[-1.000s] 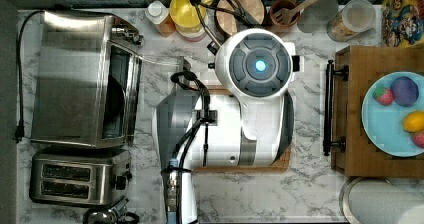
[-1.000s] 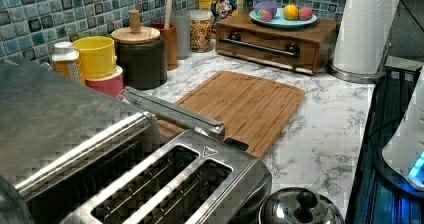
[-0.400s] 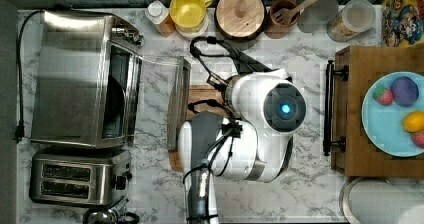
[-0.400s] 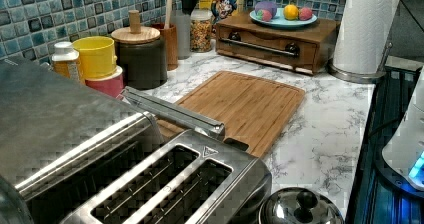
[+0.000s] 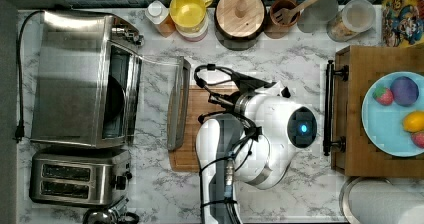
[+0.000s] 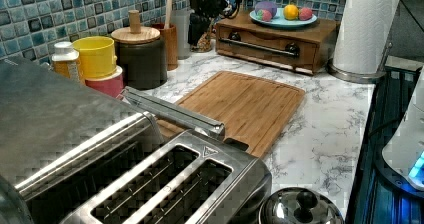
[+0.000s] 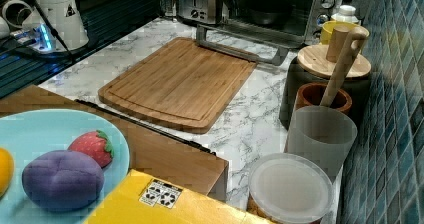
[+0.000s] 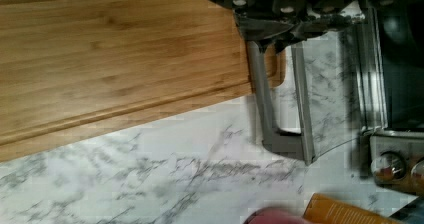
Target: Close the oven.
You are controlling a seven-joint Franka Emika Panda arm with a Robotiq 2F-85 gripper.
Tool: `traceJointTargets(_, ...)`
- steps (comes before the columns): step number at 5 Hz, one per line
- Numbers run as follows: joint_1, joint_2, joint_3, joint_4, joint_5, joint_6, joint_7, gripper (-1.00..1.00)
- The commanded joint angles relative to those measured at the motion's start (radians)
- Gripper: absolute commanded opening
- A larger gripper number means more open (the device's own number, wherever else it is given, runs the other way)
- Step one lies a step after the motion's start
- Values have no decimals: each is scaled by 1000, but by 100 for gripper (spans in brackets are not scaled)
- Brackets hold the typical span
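Top view: the oven (image 5: 80, 79) is seen at the top view's left on the marble surface (image 5: 300, 64), its glass door (image 5: 178, 104) folded fully down and flat; nothing of the closing is judged done. The arm (image 5: 260, 139) is held over the cutting board (image 5: 192, 134), just beside the door's outer edge
Left view: the door's bar handle (image 6: 172, 111) is shown lying low, next to the board's near edge, with the two-slot toaster (image 6: 165, 189) in front; the door is not yet raised
Right view: the oven is seen at the far end of the surface, cavity exposed, handle resting level beyond the board
Wrist view: the tool (image 8: 295, 21) is placed above the board, to the side of the bar handle; contact cannot be made out, and whether the tool is released or clenched cannot be told
Left to do: the door is judged to need swinging up until shut
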Motion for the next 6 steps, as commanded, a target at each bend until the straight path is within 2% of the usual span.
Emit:
traceJointTargets(1,7,117,-31,37,335,-51,-464,-100)
traceJointTargets(2,7,181,-28,39,476,-37,-612,-100)
traceJointTargets(3,-38,245,43,55,571,-11,-694,-100)
traceJointTargets(4,-30,248,41,57,697,-33,-823,-100)
traceJointTargets(5,-44,234,64,44,792,-26,-897,-100)
traceJointTargets(6,-40,228,60,40,809,-59,-917,-100)
